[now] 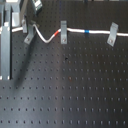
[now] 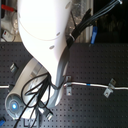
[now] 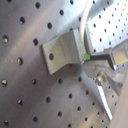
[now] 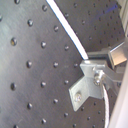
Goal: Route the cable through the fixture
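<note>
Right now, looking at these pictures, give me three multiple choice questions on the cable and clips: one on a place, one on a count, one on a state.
1. In the first exterior view, where is the blue band on the white cable?
A. Between the middle clip and the clip at the first exterior view's right
B. Left of every clip
C. On the grey post

2. How many coloured bands show on the cable in the first exterior view?
A. None
B. Two
C. Five

3. How does the cable lie?
A. Coiled up
B. Stretched along the perforated board past the clips
C. Hanging off the edge

Answers: 1 A, blue sits between those clips. 2 B, one red band, one blue. 3 B, it runs clip to clip.
</note>
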You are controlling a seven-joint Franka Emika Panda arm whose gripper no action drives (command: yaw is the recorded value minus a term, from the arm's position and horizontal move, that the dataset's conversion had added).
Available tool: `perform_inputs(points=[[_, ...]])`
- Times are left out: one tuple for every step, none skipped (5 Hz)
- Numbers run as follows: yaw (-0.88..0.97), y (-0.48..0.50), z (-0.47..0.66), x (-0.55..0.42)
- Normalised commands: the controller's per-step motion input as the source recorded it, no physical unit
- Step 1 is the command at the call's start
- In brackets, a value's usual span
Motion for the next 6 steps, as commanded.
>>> perform_inputs(points=[[0.19, -0.002, 0.42, -0.016], [0.18, 0.0, 0.54, 0.007], [0.19, -0.284, 0.14, -0.127], [0.2, -0.357, 0.0, -0.178], [0.23, -0.327, -0.02, -0.189], [0.26, -0.275, -0.21, -0.153]])
